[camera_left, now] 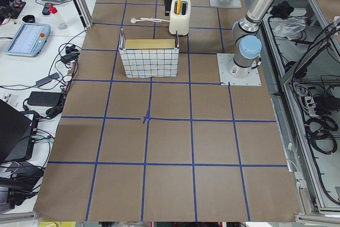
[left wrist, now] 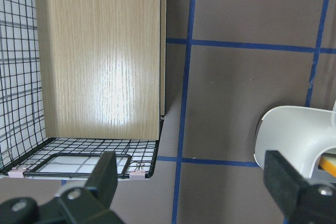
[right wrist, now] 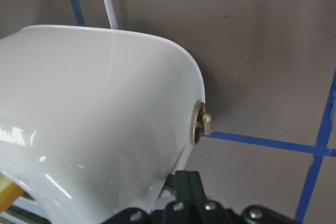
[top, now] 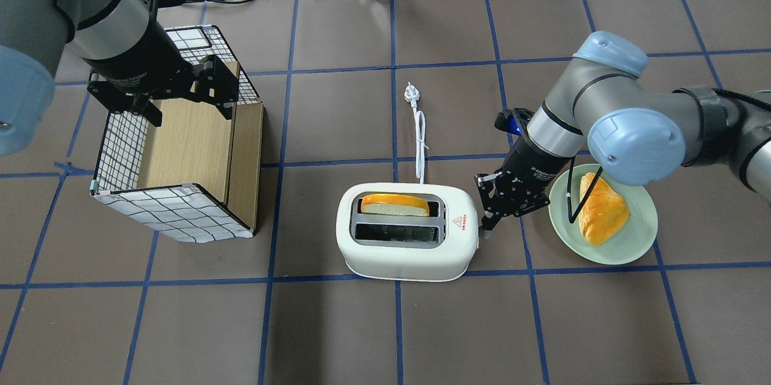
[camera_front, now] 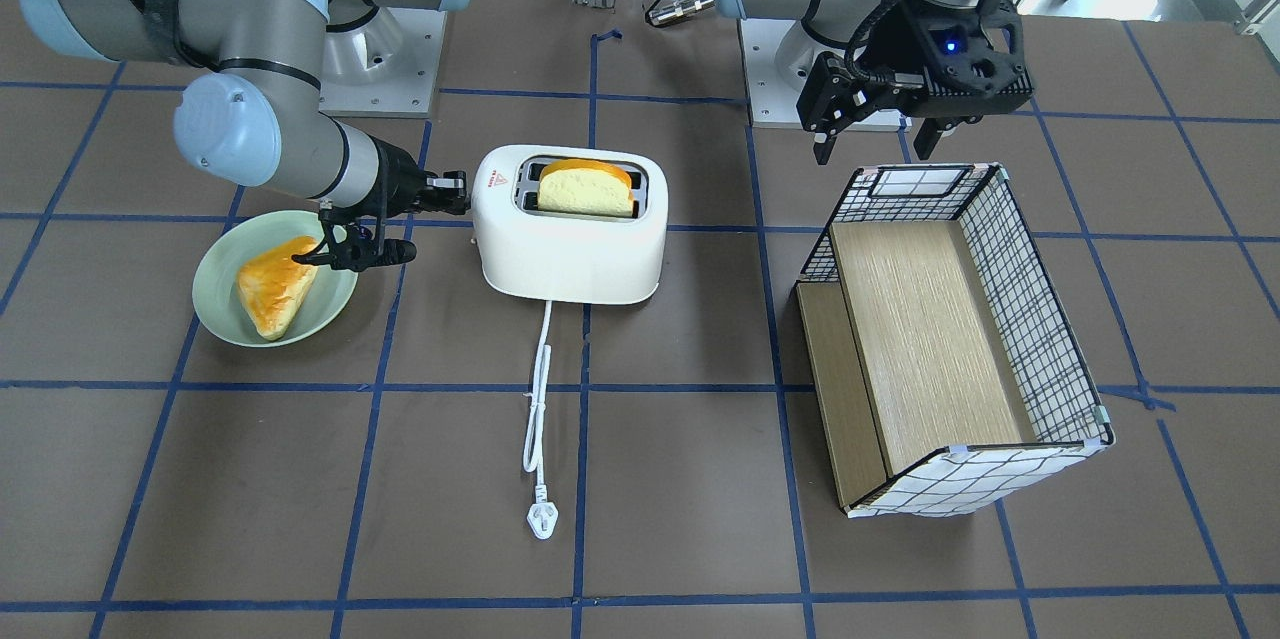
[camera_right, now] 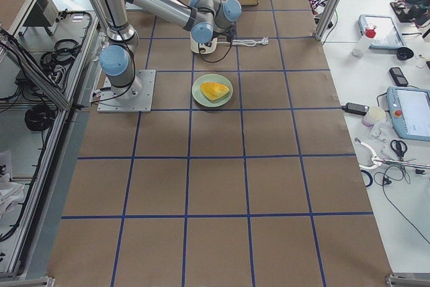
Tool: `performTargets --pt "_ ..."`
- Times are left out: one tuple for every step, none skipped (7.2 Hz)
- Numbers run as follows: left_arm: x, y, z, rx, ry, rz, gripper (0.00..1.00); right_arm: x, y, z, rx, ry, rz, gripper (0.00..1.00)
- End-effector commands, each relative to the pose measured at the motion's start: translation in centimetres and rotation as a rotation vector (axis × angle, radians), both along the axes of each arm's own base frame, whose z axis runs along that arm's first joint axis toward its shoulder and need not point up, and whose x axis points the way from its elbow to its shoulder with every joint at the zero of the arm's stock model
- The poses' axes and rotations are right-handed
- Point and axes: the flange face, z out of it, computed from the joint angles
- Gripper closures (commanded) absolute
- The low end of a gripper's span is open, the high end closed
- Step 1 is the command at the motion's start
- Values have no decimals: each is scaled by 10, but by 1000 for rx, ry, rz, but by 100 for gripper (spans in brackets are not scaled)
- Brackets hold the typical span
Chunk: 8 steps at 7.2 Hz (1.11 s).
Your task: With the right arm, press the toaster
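On the front-facing camera I have the toaster (camera_front: 570,244) standing near the middle of the table (camera_front: 680,519), with a bread slice (camera_front: 585,191) upright in one slot. Its cord (camera_front: 540,359) trails toward the operators' side and ends at the plug (camera_front: 542,520). The right arm (camera_front: 305,157) reaches in low from that view's left, and the right gripper (camera_front: 458,191) points at the toaster's end. Its fingers look pressed together with nothing between them, and the tips sit right at the white shell, though I cannot tell if they touch. Just beside the wrist is a green plate (camera_front: 215,304) with a wedge of bread (camera_front: 272,289) on it. The left gripper (camera_front: 875,137) hangs in the air near the wire basket (camera_front: 1040,339), jaws spread wide and empty. Overhead, the toaster lies between basket and plate. The filled slot is the one farther from the robot, and the right gripper's narrow tip meets the toaster's end nearest the plate. From the left-end camera the toaster is small and far, beyond the basket, and I cannot judge either gripper there. From the right-end camera the right arm covers most of the toaster, with the plate nearer the lens. The left wrist camera shows its fingers (left wrist: 107,177) far apart, with the basket on one side and the toaster's rounded corner on the other. The right wrist camera is filled by the toaster's glossy end, which carries a beige knob (right wrist: 202,124), and the closed fingers sit low by the shell.
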Motion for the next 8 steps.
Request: performTargets --pt "0 0 0 0 0 0 0 0 -3 -10 14 -2 2 100" --pt "0 0 0 0 0 0 0 0 -5 -14 13 -3 4 100" --pt "0 0 0 0 0 0 0 0 -8 -18 11 -2 6 100" --pt "0 0 0 0 0 0 0 0 -8 -20 15 -3 6 100" --pt "0 0 0 0 0 0 0 0 -8 -20 16 -2 5 100" --pt "0 0 0 0 0 0 0 -1 -9 -17 11 4 -5 100" --pt "0 0 0 0 0 0 0 -3 -14 -2 -9 32 -25 100" --pt "0 0 -1 1 0 0 0 -5 -28 35 -43 91 -86 100"
